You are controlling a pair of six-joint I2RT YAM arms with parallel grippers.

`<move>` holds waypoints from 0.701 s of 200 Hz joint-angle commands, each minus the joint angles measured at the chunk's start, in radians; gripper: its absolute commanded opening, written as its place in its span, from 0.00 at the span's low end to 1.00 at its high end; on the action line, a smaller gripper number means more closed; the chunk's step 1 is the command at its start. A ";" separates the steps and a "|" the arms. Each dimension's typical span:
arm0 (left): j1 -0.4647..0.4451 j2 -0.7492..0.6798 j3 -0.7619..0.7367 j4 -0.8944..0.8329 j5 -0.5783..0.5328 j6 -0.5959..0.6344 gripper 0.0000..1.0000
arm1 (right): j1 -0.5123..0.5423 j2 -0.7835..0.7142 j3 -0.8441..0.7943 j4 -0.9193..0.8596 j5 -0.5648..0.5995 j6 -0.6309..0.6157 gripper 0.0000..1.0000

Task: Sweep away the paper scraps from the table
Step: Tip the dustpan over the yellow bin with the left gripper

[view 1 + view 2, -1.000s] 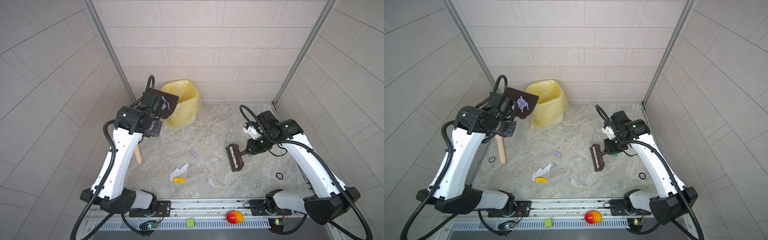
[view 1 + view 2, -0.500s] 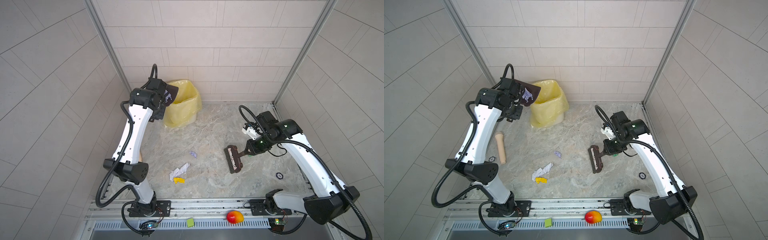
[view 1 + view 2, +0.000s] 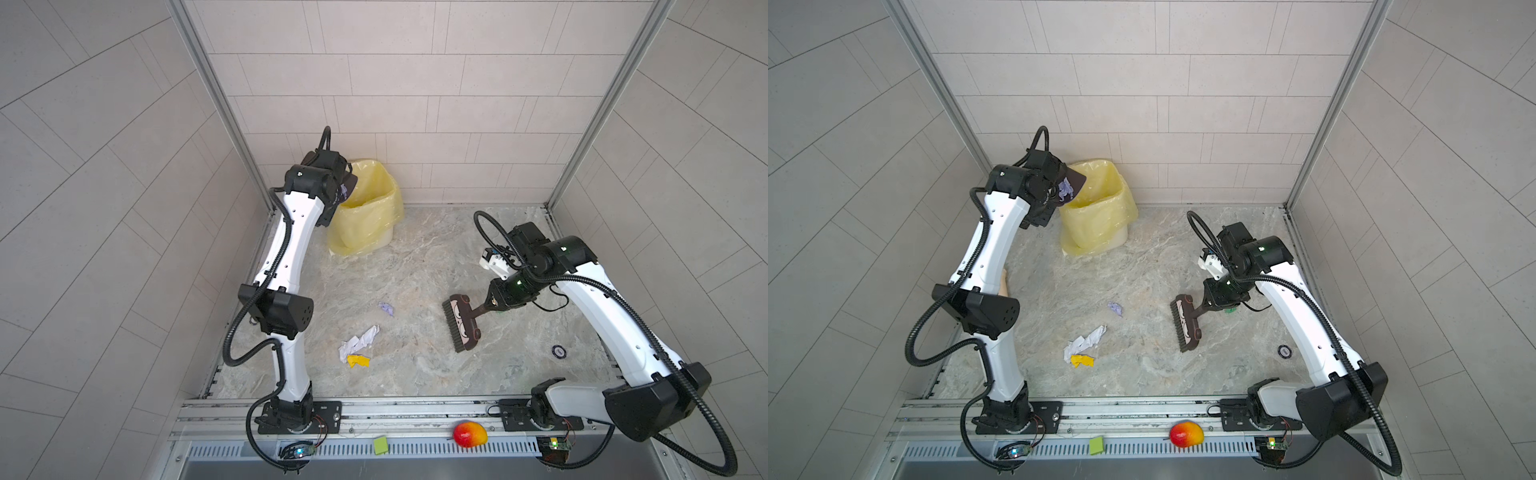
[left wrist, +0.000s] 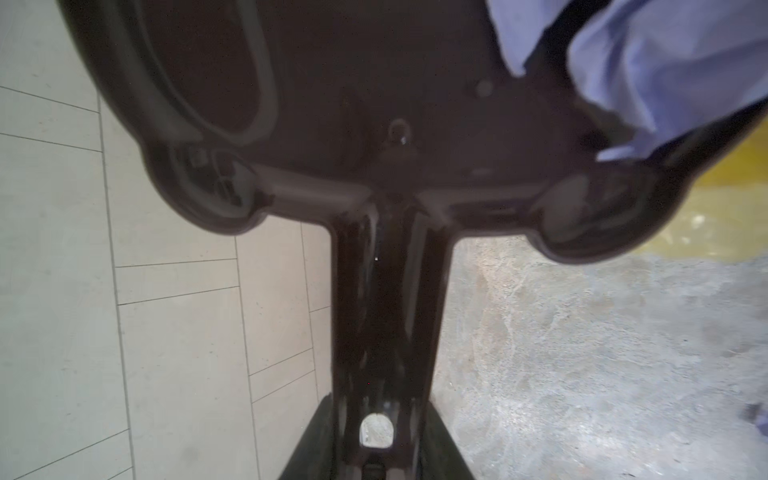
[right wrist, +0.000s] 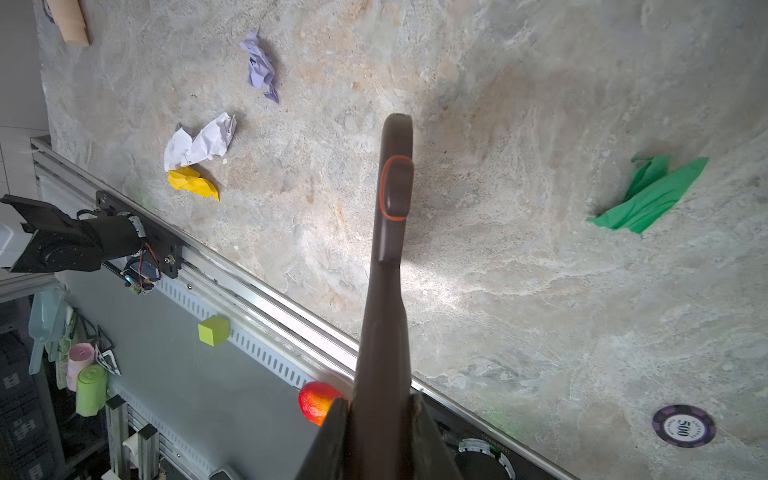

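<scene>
Dustpan [image 3: 1074, 185] held high, brush [image 3: 461, 322] held low
Left gripper [image 4: 376, 453] clamps the dustpan handle, lavender scrap [image 3: 1065, 190] aboard, at the yellow bin [image 3: 370, 216] in the far-left corner of the table [image 3: 415, 257]; right gripper [image 5: 376, 440] clamps the brush handle, bristles facing the paper scraps [image 3: 357, 345] mid-table.

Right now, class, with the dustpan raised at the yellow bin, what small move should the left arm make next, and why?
Probably tip the dustpan further toward the bin. The left gripper holds it by the handle at the bin's rim, and a lavender scrap lies on it, not yet in the bin, so more tilt should slide the scrap in.
</scene>
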 commanded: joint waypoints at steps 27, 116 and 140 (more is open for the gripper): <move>-0.062 -0.001 -0.007 0.108 -0.250 0.179 0.00 | -0.001 0.017 0.033 -0.017 -0.023 -0.002 0.00; -0.127 -0.030 -0.231 0.535 -0.558 0.671 0.00 | 0.002 -0.007 0.054 -0.047 -0.012 -0.004 0.00; -0.151 -0.064 -0.332 0.706 -0.583 0.840 0.00 | 0.006 -0.009 0.050 -0.045 -0.012 -0.005 0.00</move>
